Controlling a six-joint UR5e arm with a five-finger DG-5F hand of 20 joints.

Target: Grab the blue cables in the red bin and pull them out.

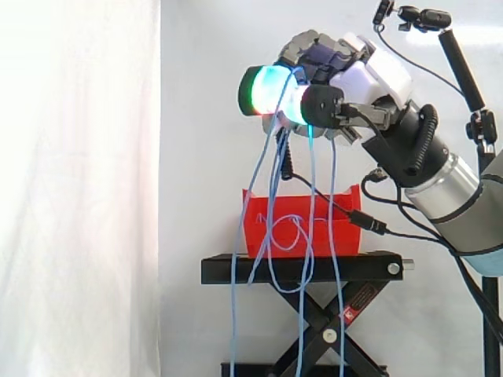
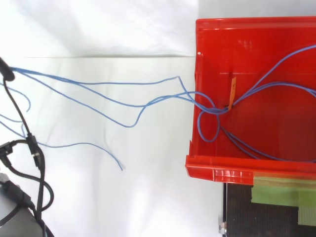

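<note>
The hand (image 1: 363,76) is clutching the blue cables (image 1: 312,165) in its curled fingers above the red bin (image 1: 346,229), with strands dangling past the black stand (image 1: 236,269).

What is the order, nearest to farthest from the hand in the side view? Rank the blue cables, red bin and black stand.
1. The blue cables: gripped in the hand, hanging down from it.
2. The red bin: below the hand, apart from it.
3. The black stand: under the bin, lowest.
</note>
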